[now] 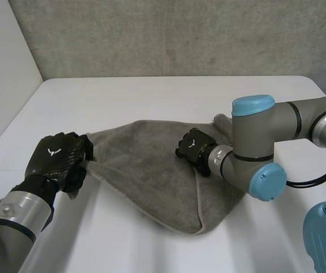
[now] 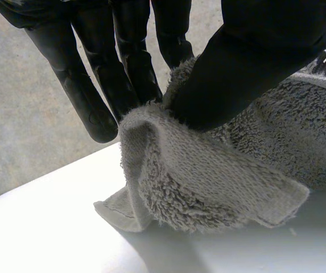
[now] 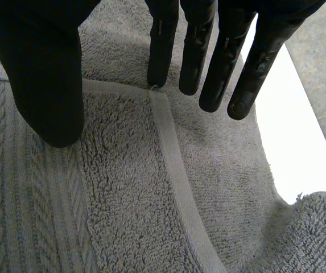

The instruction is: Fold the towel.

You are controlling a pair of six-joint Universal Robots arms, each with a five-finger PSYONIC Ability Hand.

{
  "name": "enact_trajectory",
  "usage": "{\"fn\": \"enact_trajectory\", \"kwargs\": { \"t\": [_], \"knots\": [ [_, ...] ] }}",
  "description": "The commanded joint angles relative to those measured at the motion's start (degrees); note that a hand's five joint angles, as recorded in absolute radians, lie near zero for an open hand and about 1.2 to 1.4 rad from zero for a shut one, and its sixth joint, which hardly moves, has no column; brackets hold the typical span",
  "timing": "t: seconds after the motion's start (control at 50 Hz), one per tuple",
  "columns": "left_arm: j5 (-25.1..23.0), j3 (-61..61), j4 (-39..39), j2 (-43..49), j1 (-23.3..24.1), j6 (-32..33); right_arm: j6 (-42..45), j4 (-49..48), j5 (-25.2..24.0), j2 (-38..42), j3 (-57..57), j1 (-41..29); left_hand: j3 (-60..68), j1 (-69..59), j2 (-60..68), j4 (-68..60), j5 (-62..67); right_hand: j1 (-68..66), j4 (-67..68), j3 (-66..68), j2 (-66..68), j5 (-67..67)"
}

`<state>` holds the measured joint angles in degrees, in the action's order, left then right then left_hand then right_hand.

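Left hand (image 1: 57, 156) pinches towel (image 1: 145, 165) corner between thumb and fingers; shallow pinch may slip. Right hand (image 1: 194, 145), fingers straight, over folded hem; pull could drag fold askew.

So that's one grey towel (image 1: 151, 170), one white surface (image 1: 151, 96), and two black hands: left hand (image 1: 57, 156), right hand (image 1: 193, 145).
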<state>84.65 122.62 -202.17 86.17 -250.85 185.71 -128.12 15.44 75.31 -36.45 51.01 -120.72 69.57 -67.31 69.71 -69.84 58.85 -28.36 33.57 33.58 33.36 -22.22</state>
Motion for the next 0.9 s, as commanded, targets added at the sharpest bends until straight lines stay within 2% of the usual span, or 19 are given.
{"fn": "enact_trajectory", "kwargs": {
  "t": [0.02, 0.1, 0.5, 0.52, 0.54, 0.56, 0.6, 0.7, 0.74, 0.76, 0.8, 0.86, 0.9],
  "knots": [
    [0.0, 0.0, 0.0, 0.0, -0.2, 0.0, -0.2, -0.1, 0.1, 0.1, 0.1, 0.5, 10.4, -12.7, 10.3, -10.2, 11.1, -14.7, 9.5, 9.5, 9.7, -10.8],
    [0.1, -0.1, 0.0, 0.0, -0.2, 0.0, -0.2, -0.1, 0.5, 0.0, 0.2, 1.1, 10.4, -12.7, 10.3, -10.2, 11.1, -19.4, 14.2, 14.2, 14.4, -15.5],
    [0.1, 0.0, 0.0, -0.2, -0.5, 0.0, 0.1, 0.0, 1.2, -2.3, 4.7, 5.3, 10.4, -12.7, 10.3, -10.2, 11.1, -20.4, 15.2, 15.2, 15.4, -16.6],
    [0.0, 0.0, 0.0, -0.1, -0.5, 0.0, 0.1, -0.1, 1.2, -2.5, 5.0, 5.8, 10.4, -12.7, 10.3, -10.2, 11.1, -30.7, 25.5, 25.5, 25.7, -26.9],
    [0.0, 0.0, 0.0, -0.1, -0.5, 0.0, 0.1, -0.1, 1.2, -2.5, 5.0, 5.8, 10.4, -12.7, 10.3, -10.2, 11.1, -30.8, 25.6, 25.6, 25.8, -27.0],
    [0.1, 0.0, 0.0, -0.2, -0.5, 0.0, 0.1, -0.3, 1.2, -3.0, 5.1, 6.0, 10.4, -12.7, 10.3, -10.2, 11.1, -51.2, 45.9, 45.9, 46.2, -47.3],
    [0.0, 0.0, 0.0, -0.2, -0.5, 0.0, -0.2, -1.2, 1.5, -3.6, 5.2, 6.5, 10.4, -12.7, 10.3, -10.2, 11.1, -51.6, 46.4, 46.4, 46.6, -47.8],
    [0.1, 0.0, 0.0, -0.3, -0.5, 0.0, -2.3, -6.8, 4.6, -10.5, 8.7, 8.4, 10.4, -12.7, 10.3, -10.2, 11.1, -51.6, 46.4, 46.4, 46.6, -47.8],
    [0.1, -0.1, 0.1, -0.6, -0.4, 0.0, -6.6, -9.0, 6.6, -17.1, 13.4, 10.6, 10.4, -12.7, 10.3, -10.2, 11.1, -51.6, 46.4, 46.4, 46.6, -47.8],
    [0.1, -0.1, 0.1, -0.6, -0.4, 0.0, -6.6, -9.0, 6.6, -17.2, 13.4, 10.6, 10.4, -12.7, 10.3, -10.2, 11.1, -51.6, 46.4, 46.4, 46.6, -47.8],
    [0.1, -0.8, 0.3, -1.9, -0.5, 0.0, -11.2, -9.2, 7.1, -24.7, 18.4, 13.6, 10.4, -12.7, 10.3, -10.2, 11.1, -51.6, 46.4, 46.4, 46.6, -47.8],
    [0.1, -1.2, 0.3, -2.9, -1.0, 0.1, -12.9, -9.2, 7.0, -28.3, 20.8, 15.5, 10.4, -12.7, 10.3, -10.2, 11.1, -51.6, 46.4, 46.4, 46.6, -47.8],
    [0.0, -2.9, 0.6, -5.3, -2.6, 0.1, -14.7, -9.1, 6.7, -35.2, 25.5, 20.1, 10.4, -12.7, 10.3, -10.2, 11.1, -51.6, 46.4, 46.4, 46.6, -47.8]
  ]
}}
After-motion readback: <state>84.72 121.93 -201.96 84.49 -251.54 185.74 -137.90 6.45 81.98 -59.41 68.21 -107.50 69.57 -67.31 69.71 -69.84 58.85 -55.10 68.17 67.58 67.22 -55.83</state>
